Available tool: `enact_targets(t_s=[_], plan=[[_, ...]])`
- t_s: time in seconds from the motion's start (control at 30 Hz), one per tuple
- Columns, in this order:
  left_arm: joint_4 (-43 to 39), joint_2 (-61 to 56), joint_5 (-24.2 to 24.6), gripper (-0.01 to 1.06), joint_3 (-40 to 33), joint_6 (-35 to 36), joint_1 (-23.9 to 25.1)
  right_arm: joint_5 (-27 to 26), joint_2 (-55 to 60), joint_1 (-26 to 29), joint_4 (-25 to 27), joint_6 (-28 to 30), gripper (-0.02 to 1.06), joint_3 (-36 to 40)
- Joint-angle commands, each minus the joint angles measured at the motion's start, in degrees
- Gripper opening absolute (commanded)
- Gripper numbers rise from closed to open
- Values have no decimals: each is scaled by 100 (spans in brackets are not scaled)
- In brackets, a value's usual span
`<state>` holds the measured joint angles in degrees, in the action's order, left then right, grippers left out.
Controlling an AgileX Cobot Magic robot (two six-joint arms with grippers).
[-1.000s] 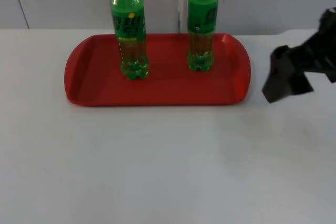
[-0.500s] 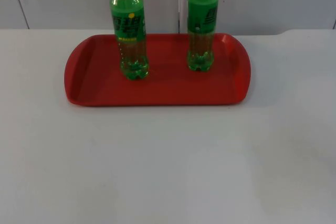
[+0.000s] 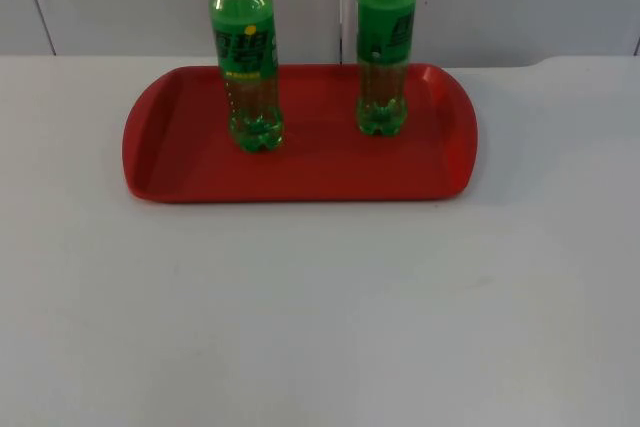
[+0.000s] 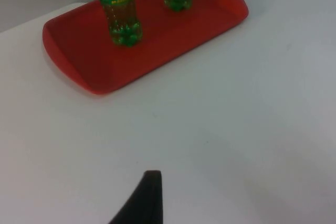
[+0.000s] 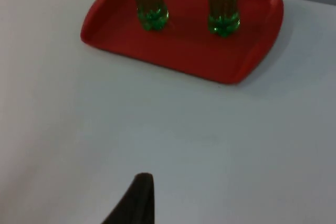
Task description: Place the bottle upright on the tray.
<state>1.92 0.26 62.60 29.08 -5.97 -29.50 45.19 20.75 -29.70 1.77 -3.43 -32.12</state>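
Two bottles [image 3: 243,57] [image 3: 385,47] are seen upright on the tray [image 3: 300,172]; from both grippers, held back over the desk [image 3: 320,317], they lie ahead. Finger state cannot be told.

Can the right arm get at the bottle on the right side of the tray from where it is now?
Probably yes. The right-hand bottle stands upright on the red tray, apart from the left-hand bottle, and bare white table lies between it and the right gripper's fingertip.
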Motion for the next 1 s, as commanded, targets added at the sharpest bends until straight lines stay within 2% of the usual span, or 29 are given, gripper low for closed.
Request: enact_targets(t_s=[0.0, 0.37, 0.53, 0.97], plan=[[15, -26, -37, 105, -30, 42, -33, 309, -434, -32, -40, 25, 105, 25], [15, -26, -37, 105, -30, 42, -33, 1317, -2039, -32, -57, 25, 105, 25], [15, -26, -37, 105, -30, 42, -33, 1698, -2075, -19, -235, 25, 105, 49], [17, -26, -51, 105, -30, 42, -33, 1666, -2075, -19, -803, 25, 105, 262]])
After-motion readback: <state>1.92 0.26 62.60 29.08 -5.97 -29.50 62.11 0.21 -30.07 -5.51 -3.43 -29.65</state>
